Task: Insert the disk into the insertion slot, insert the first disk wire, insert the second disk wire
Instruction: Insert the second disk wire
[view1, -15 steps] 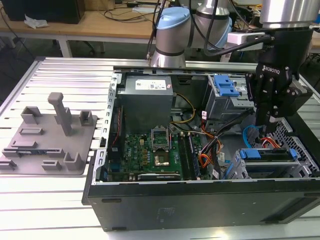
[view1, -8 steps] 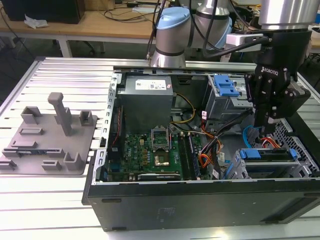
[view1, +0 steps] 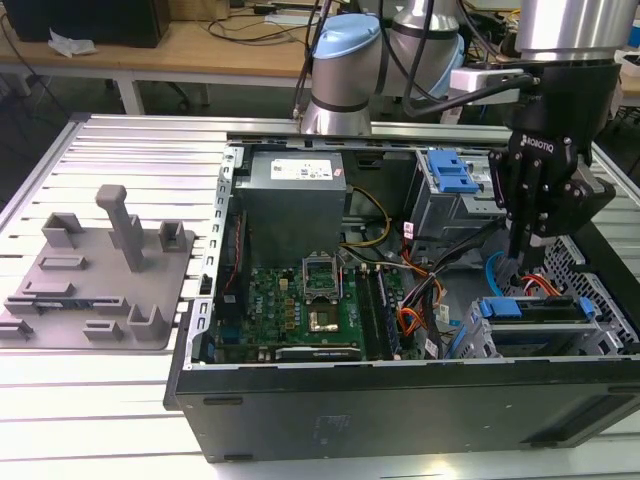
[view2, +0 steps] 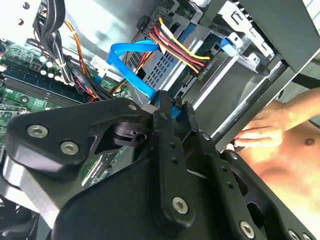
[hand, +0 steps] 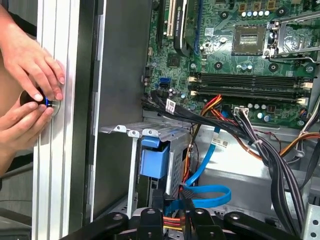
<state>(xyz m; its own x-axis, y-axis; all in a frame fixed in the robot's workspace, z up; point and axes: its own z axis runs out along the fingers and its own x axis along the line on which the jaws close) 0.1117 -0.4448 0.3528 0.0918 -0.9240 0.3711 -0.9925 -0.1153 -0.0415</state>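
The disk, framed in its blue carrier, lies inside the insertion slot, the low grey cage at the exterior view's right. A bundle of red, yellow and black wires ends in a black plug seated at the disk's back. My gripper hangs just above the cage. Its fingers are shut on the connector of the flat blue wire, which loops away behind them. In the first wrist view the gripper holds that connector with the blue wire curling off it.
A person's hands press a button on the aluminium table beside the case wall; one hand is in the second wrist view too. The taller grey bay with a blue latch, the motherboard and loose cable bundles surround the cage.
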